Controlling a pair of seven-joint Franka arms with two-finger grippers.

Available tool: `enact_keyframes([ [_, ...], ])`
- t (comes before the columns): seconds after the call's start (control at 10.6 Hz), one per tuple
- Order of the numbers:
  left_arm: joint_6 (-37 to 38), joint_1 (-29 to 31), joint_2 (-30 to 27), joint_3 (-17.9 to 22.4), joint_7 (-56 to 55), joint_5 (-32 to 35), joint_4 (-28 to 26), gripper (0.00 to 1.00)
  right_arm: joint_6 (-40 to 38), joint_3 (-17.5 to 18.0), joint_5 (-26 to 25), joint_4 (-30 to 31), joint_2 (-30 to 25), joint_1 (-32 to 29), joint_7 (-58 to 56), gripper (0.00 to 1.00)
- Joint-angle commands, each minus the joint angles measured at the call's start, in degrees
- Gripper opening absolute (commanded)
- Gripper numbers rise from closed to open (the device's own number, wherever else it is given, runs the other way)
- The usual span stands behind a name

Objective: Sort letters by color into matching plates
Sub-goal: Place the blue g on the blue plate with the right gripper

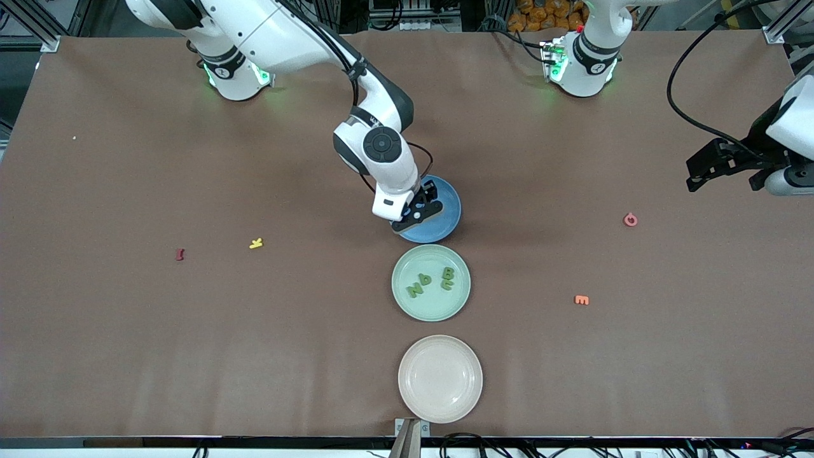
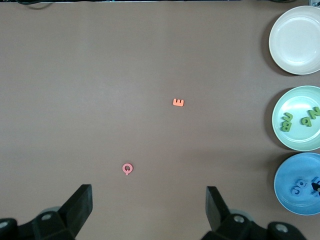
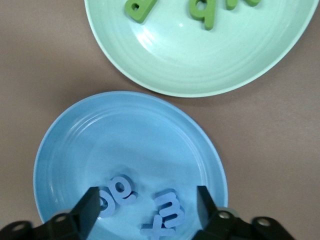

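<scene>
Blue letters (image 3: 142, 207) lie in a small cluster inside the blue plate (image 3: 90, 135), directly under the right gripper (image 3: 147, 210), whose fingers stand apart with nothing between them; the letters sit on the plate floor in the gap below. From the front, the right gripper (image 1: 420, 207) hangs low over the blue plate (image 1: 448, 219), hiding most of its contents, so how many blue pieces are there is hard to count, perhaps four. Just nearer the front camera sits the mint green plate (image 1: 404, 299), holding the green letters (image 1: 432, 281) in two small groups. Nearer still is a cream plate (image 1: 413, 401). The left gripper (image 2: 150, 207) waits with fingers spread wide and empty, over bare table toward the left arm's end, near a pink letter (image 2: 127, 169) and an orange letter (image 2: 178, 102).
</scene>
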State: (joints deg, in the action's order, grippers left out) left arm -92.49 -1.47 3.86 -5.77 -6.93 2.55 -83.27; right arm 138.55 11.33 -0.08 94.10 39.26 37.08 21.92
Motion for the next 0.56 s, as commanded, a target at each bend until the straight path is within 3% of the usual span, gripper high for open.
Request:
enact_keyframes([
  [0.0, -0.6, 0.2, -0.5, 0.0, 0.6, 0.1, -0.5, 1.0, -4.9, -0.3, 0.0, -1.1, -1.7, -4.1, -5.3, 1.0],
  [0.28, -0.4, 0.9, -0.5, 0.0, 0.3, 0.1, -0.5, 1.0, -12.7, -3.0, -0.1, -1.1, -6.7, -14.6, -16.7, 1.0],
  [0.47, -0.5, 0.9, -0.4, 0.0, 0.3, 0.1, -0.5, 1.0, -12.9, -3.2, -0.3, -2.0, -7.3, -23.6, -23.5, 1.0],
])
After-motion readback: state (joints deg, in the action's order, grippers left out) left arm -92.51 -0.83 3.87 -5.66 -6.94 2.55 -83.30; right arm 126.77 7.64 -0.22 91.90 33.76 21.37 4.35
